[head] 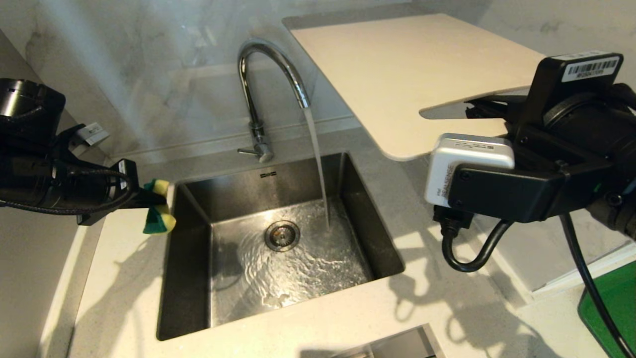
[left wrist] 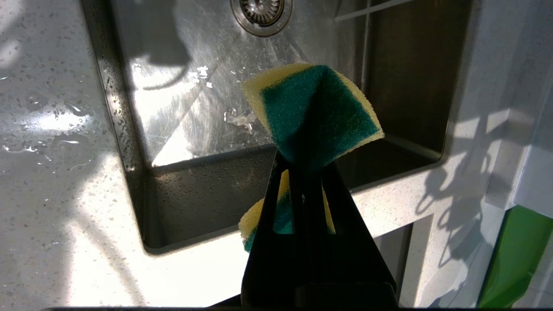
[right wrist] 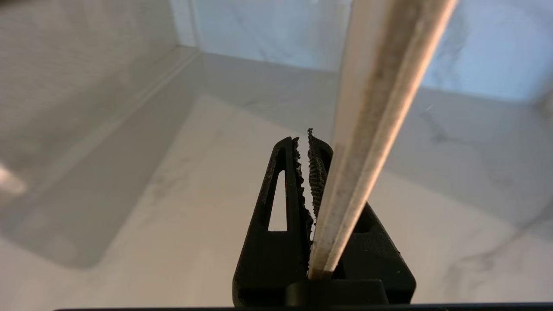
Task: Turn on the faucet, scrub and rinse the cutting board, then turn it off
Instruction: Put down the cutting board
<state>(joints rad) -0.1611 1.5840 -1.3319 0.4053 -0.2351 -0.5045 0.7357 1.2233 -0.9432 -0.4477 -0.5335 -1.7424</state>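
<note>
Sink basin open — faucet behind, cutting board overhanging right.

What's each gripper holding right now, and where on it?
Left gripper pinches the sponge across its middle, folding it. Right gripper clamps the cutting board at its edge near the handle cutout.

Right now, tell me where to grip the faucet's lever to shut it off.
Grip the free tip of the lever: it juts sideways from the base of the faucet toward the robot's left. Approach from the sink side.
</note>
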